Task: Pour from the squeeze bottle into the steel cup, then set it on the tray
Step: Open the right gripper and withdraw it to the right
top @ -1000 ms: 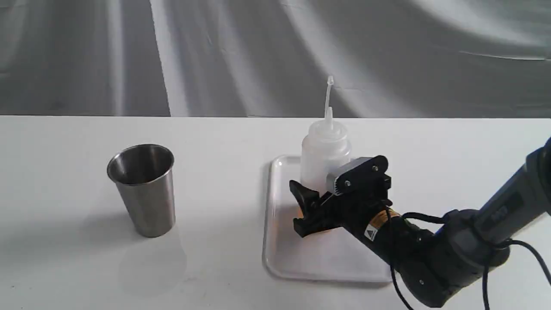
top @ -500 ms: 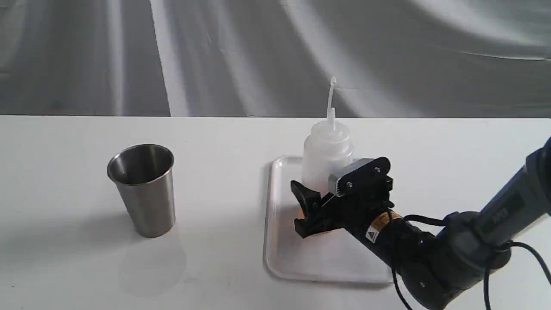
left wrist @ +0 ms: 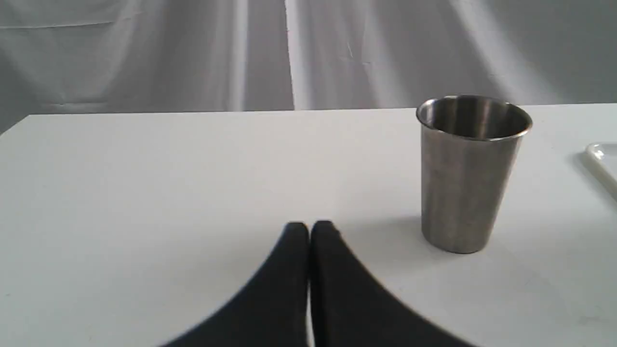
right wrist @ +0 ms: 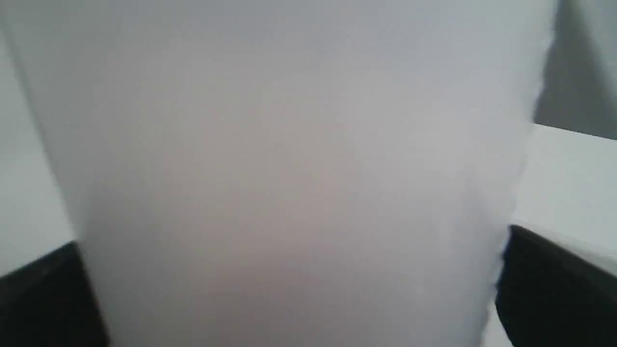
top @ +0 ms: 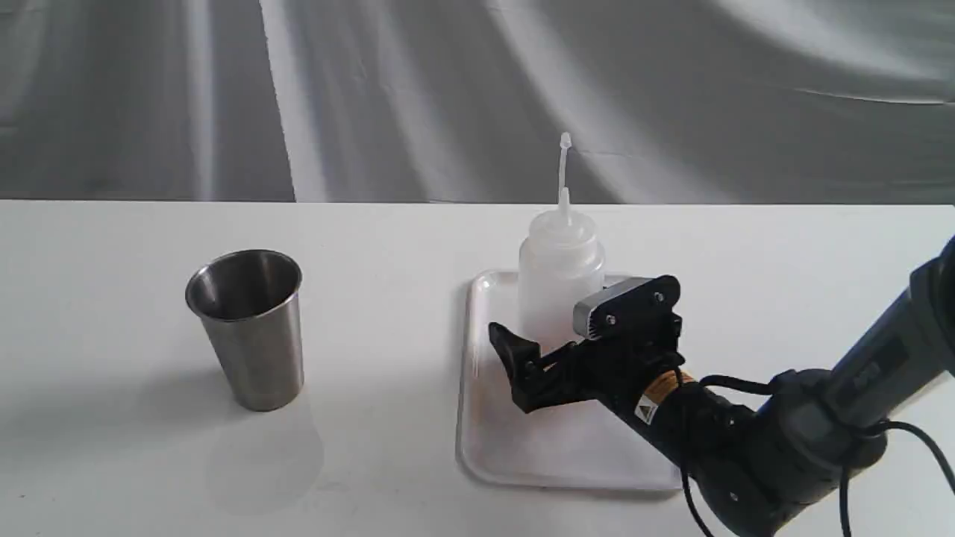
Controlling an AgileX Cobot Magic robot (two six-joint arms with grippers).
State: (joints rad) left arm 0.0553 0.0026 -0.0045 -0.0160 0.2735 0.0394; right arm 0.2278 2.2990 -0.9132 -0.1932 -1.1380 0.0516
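Squeeze bottle (top: pixel 559 283) standing upright on the tray's (top: pixel 477 455) far half, right gripper (top: pixel 548 339) low over the tray, jaws spread either side of the bottle's base, released

I can read no word, brand or number in any of my three views. The one sign I find is a small sticker (top: pixel 647 399) on the black wrist of the right arm (top: pixel 753 440), just behind the right tool (top: pixel 552 328), seen in the exterior view. Its upper part is orange-yellow; its lower corner is white with a black warning triangle. The print on it is too small to make out. A dark mark (top: pixel 869 369) on the grey forearm may be lettering; too blurred to tell.
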